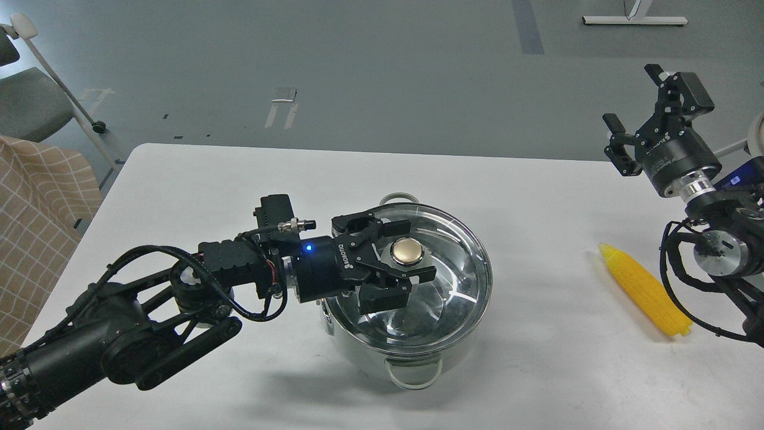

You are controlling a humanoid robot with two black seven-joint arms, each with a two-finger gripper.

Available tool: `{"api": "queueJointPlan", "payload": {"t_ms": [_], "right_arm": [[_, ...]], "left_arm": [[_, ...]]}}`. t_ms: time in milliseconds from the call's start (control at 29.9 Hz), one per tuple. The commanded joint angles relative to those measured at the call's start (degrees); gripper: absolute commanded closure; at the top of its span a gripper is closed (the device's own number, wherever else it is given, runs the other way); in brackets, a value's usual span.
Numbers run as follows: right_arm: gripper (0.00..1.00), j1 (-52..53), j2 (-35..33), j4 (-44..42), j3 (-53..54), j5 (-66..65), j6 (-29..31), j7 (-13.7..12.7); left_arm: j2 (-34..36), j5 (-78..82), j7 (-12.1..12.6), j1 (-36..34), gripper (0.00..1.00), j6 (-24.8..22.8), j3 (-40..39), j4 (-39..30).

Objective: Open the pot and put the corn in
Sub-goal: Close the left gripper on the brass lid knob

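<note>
The steel pot (358,349) stands mid-table with its glass lid (462,263) on it; one loop handle points toward me, one away. My left gripper (407,252) lies level over the lid, open, with one finger on each side of the gold knob (407,249). I cannot tell if the fingers touch the knob. The yellow corn (647,291) lies on the table to the pot's right, pointed tip away from me. My right gripper (631,94) is open and empty, raised above the table's far right edge, behind the corn.
The white table (537,197) runs under everything. A grey chair (30,101) and a checked brown cloth (36,209) stand off its left edge. My right arm's joints and cables (716,251) hang just right of the corn.
</note>
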Motion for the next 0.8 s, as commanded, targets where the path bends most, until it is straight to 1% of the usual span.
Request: {"api": "queueJointPlan", "payload": {"t_ms": [0, 568, 668, 701, 735, 768], "right_arm": [[0.01, 0.00, -0.04, 0.00, 0.16, -0.04, -0.01, 0.00], [0.01, -0.35, -0.04, 0.00, 0.43, -0.04, -0.01, 0.00], [0.01, -0.35, -0.04, 0.00, 0.43, 0.04, -0.01, 0.00], [0.01, -0.35, -0.04, 0.00, 0.43, -0.04, -0.01, 0.00], [0.01, -0.35, -0.04, 0.00, 0.43, 0.04, -0.01, 0.00], [0.01, -0.35, -0.04, 0.00, 0.43, 0.04, -0.01, 0.00]], "left_arm": [[0.00, 0.00, 0.00, 0.72, 0.11, 0.52, -0.22, 0.38], [-0.61, 0.00, 0.00, 2.92, 0.11, 2.19, -0.75, 0.65], [-0.61, 0.00, 0.00, 2.92, 0.19, 2.19, -0.75, 0.65], [-0.61, 0.00, 0.00, 2.92, 0.26, 2.19, -0.83, 0.65], [-0.61, 0.00, 0.00, 2.92, 0.29, 2.19, -0.75, 0.65], [-0.61, 0.00, 0.00, 2.92, 0.37, 2.19, -0.75, 0.65]]}}
